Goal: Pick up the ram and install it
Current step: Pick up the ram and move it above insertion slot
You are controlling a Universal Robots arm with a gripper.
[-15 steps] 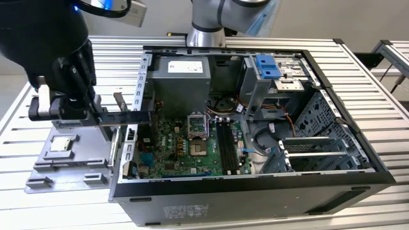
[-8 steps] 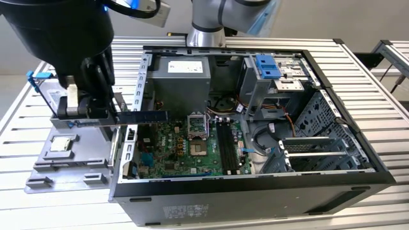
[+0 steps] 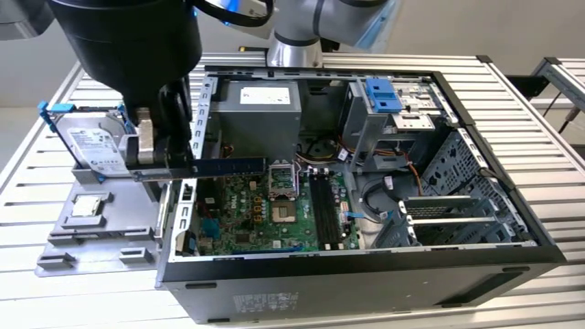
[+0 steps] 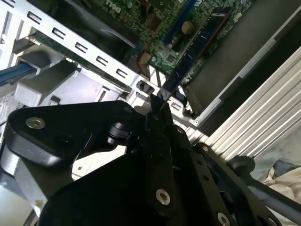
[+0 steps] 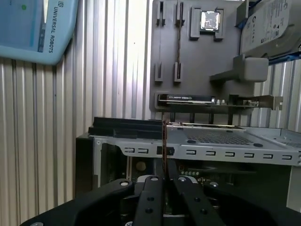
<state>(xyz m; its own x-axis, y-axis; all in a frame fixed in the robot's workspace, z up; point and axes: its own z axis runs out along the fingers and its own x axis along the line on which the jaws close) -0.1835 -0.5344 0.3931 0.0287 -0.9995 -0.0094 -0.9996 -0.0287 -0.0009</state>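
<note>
The ram [image 3: 229, 166] is a long thin blue board, held level by one end over the left wall of the open computer case [image 3: 366, 274]. My gripper [image 3: 178, 171] is shut on it, at the case's left edge. In the second wrist view the ram [image 4: 195, 49] sticks out from the gripper [image 4: 157, 101] above the green motherboard [image 4: 162, 26]. In the first wrist view the ram [image 5: 164, 146] shows edge-on, rising from the gripper [image 5: 164, 181]. The motherboard's black slots [image 3: 320, 205] lie lower, toward the exterior view's right of the ram's free end.
A grey fixture tray [image 3: 92, 236] left of the case carries a silver hard drive with blue clips [image 3: 92, 144] and a small square processor chip [image 3: 89, 204]. Inside the case are the power supply [image 3: 256, 113], the processor socket [image 3: 281, 179] and a drive cage [image 3: 393, 116].
</note>
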